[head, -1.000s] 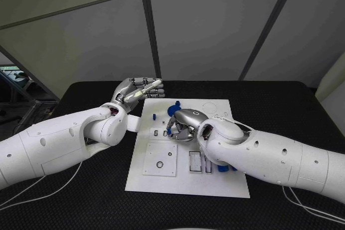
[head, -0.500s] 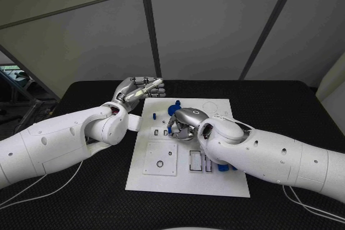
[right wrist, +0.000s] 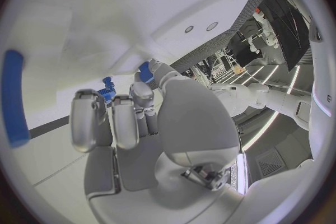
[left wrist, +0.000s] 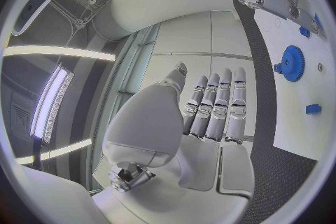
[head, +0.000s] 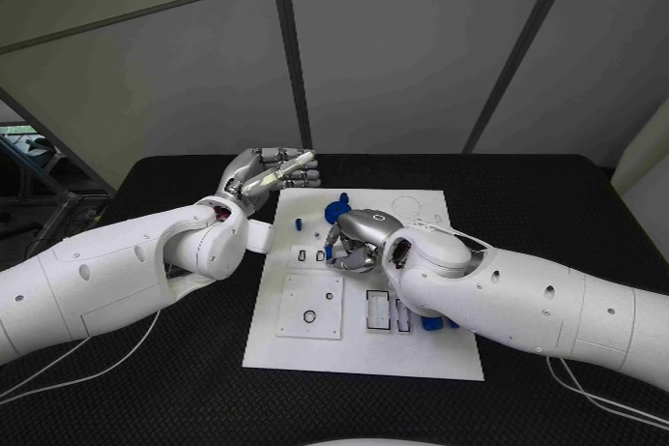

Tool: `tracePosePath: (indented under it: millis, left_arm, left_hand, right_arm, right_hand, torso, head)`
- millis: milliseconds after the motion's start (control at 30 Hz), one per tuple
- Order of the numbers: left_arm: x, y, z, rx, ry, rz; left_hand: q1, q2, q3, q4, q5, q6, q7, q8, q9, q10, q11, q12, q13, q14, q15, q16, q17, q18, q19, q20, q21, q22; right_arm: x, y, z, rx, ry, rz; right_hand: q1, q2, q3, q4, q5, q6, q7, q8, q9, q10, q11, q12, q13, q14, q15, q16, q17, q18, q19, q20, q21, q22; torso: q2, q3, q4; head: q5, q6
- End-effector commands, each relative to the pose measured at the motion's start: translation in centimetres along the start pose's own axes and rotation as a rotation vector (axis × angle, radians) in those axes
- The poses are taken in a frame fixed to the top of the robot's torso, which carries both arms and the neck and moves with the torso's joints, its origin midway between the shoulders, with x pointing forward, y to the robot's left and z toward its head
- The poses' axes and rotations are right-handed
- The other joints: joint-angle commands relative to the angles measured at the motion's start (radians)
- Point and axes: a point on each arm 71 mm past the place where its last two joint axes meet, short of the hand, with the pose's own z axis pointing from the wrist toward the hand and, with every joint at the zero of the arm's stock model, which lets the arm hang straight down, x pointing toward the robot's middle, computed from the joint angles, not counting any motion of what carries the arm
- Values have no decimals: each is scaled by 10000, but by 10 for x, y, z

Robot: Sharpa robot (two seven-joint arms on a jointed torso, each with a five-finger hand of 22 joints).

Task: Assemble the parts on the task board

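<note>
The white task board [head: 365, 351] lies in the middle of the black table. My right hand [head: 357, 241] hovers low over its upper middle with fingers curled down. In the right wrist view its fingertips [right wrist: 89, 117] and thumb pinch a small blue part [right wrist: 107, 89]. A blue gear [head: 334, 212] stands on the board just beyond that hand and also shows in the left wrist view as the gear [left wrist: 293, 63]. My left hand [head: 271, 175] is raised off the board's far left corner, its fingers [left wrist: 217, 103] stretched out and holding nothing.
Loose blue pieces [head: 438, 325] lie by the board's right side under my right forearm, near narrow rectangular slots [head: 378, 311]. A square plate with a black ring [head: 308, 318] sits on the board's left part. A long blue piece [right wrist: 14, 98] lies on the board.
My right hand has edged slightly left over the board. The left hand has stayed where it was.
</note>
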Motion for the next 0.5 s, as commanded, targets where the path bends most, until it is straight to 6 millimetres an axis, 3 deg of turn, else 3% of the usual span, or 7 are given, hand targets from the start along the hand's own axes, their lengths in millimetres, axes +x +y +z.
tracePosePath:
  millis: [33,500]
  left_arm:
    - [2,-1,1,65,156,-26]
    - [2,-1,1,1,226,-59]
  left_hand:
    - [20,75,-19,-55,-6,24,40,-40,-2,51,28,-69,-8,23,-22,-67,-12,-98,-23,28,-36,-15]
    - [-15,69,-37,-40,-7,14,51,-50,-5,40,37,-82,-11,25,-18,-77,-15,-99,-23,31,-38,-19]
  right_arm:
    - [5,-2,-1,161,472,-238]
    - [4,-3,-1,243,285,-242]
  right_hand:
    - [-28,-57,-27,64,-37,-106,11,-37,2,-87,21,-80,-23,553,42,-50,254,80,-78,4,-32,204]
    - [-120,-138,-46,96,-62,-425,102,-194,-74,-179,98,-160,-101,551,104,-59,259,89,-106,59,-62,165]
  torso:
    - [2,4,3]
    - [-6,1,0]
  head:
    - [0,-16]
    - [-16,-51]
